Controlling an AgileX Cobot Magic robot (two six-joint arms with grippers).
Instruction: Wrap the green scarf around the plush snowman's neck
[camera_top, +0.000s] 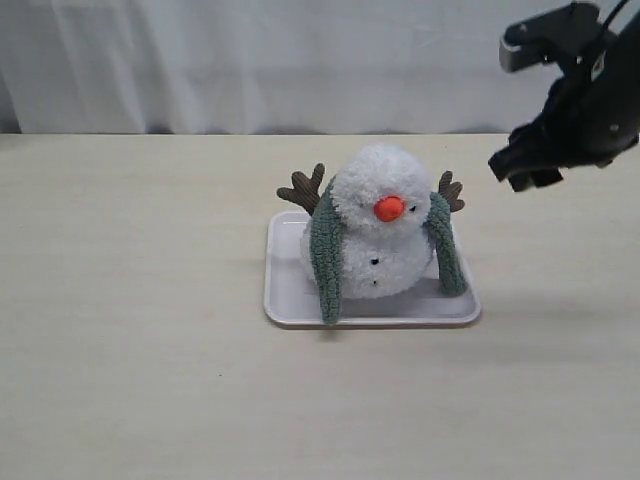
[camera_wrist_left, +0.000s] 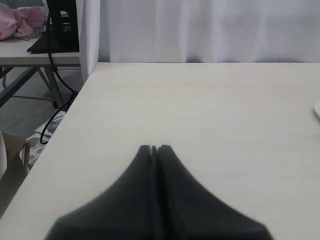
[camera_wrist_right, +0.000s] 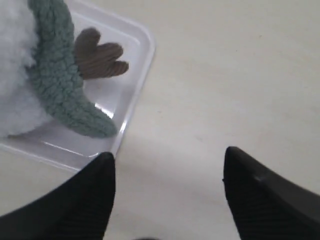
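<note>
A: Where's the scarf (camera_top: 326, 258)?
B: Hanging down both sides of the snowman (camera_top: 395, 245), ends toward 6 o'clock; snowman sits on the tray (camera_top: 285, 295).
A: Claws?
B: Right gripper (camera_wrist_right: 168, 152) spread wide, empty, at 2 o'clock from the snowman; left gripper (camera_wrist_left: 154, 148) clenched on nothing, over the table (camera_wrist_left: 200, 110).

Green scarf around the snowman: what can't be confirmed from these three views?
- Back of the neck: in the exterior view, the head of the plush snowman hides how the green scarf lies behind.
- Right wrist view: the frame edge cuts off most of the snowman and white tray.
- Left gripper: outside the exterior view; its wrist view shows only shut tips.
</note>
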